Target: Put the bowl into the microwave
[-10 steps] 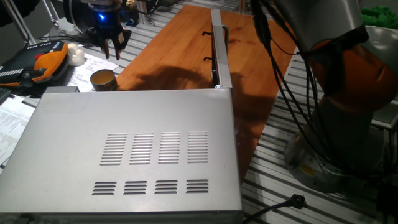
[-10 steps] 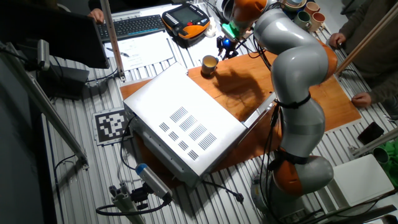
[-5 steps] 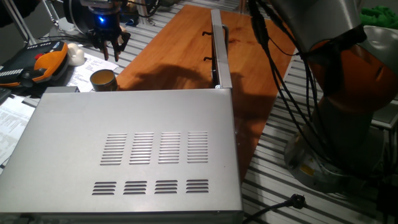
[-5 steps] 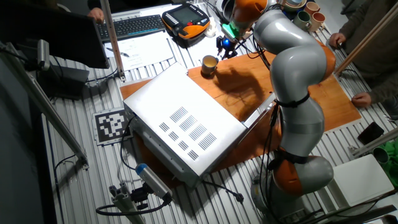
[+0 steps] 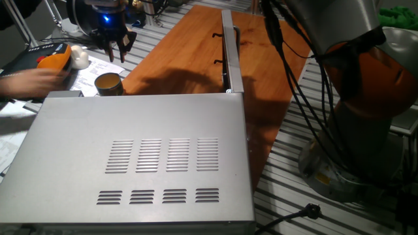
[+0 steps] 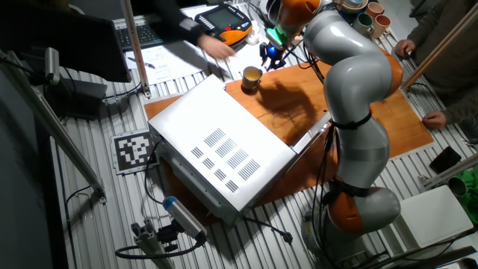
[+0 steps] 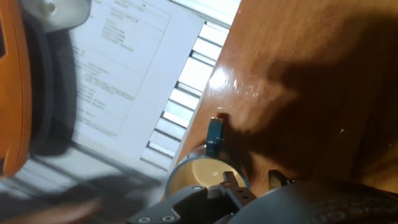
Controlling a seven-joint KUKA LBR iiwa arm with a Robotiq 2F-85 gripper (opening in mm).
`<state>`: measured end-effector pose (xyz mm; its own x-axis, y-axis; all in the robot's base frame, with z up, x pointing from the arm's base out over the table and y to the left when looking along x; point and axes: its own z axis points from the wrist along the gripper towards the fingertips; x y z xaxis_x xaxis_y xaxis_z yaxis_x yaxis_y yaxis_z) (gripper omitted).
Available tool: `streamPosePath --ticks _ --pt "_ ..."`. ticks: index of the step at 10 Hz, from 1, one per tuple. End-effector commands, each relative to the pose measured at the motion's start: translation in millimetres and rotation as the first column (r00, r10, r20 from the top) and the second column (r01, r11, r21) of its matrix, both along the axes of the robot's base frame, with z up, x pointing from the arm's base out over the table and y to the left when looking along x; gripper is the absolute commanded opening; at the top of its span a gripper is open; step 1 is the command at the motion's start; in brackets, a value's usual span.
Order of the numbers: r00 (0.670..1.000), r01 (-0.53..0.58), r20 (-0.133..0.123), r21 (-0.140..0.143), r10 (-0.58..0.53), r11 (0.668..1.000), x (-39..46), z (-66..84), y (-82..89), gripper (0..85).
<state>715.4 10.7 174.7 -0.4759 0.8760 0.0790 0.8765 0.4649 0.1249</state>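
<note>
Bowl [image 5: 108, 83] (upright) beside microwave [image 5: 137, 160] edge

Slatted table [image 6: 89, 161] carries wooden board [image 5: 189, 46], microwave [image 5: 137, 156], seemingly papers [image 5: 88, 72].

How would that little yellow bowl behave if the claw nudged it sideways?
The bowl sits upright on the wooden board, whose glossy surface suggests it would probably slide, not roll. It looks small and rigid, so likely light. The gripper hangs apart from it.
</note>
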Motion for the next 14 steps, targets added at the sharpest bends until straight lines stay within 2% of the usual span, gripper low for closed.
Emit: streamPosePath --ticks 1,2,3,4,5,7,10,11,12,14 --pt "1.0 -0.014 0.01 -0.011 0.015 1.0 -0.1 -0.4 0.4 34.0" --pt "1.0 -0.022 0.013 -0.019 0.022 1.0 0.2 -1.0 0.0 34.0" --pt "1.0 -0.007 0.005 -0.012 0.008 1.0 0.0 -1.2 -0.5 34.0" --pt "1.0 0.005 -0.006 -0.001 -0.005 1.0 -0.9 -0.6 -1.6 51.0" --pt "1.0 0.015 -0.01 0.01 -0.015 1.0 -1.1 -0.8 -2.6 51.0" --pt "1.0 -0.004 -0.026 0.009 0.004 1.0 0.1 -4.1 -2.4 51.0" --pt "0.997 0.021 -0.071 0.029 -0.019 0.999 2.3 -9.1 -2.5 51.0" --pt "0.995 0.047 -0.087 0.028 -0.045 0.998 -0.2 -10.3 -8.8 51.0" --pt "0.994 0.041 -0.1 0.036 -0.037 0.999 -7.8 -13.8 -20.6 51.0" --pt "0.991 0.068 -0.121 0.07 -0.059 0.995 -25.0 -26.4 -41.6 51.0"
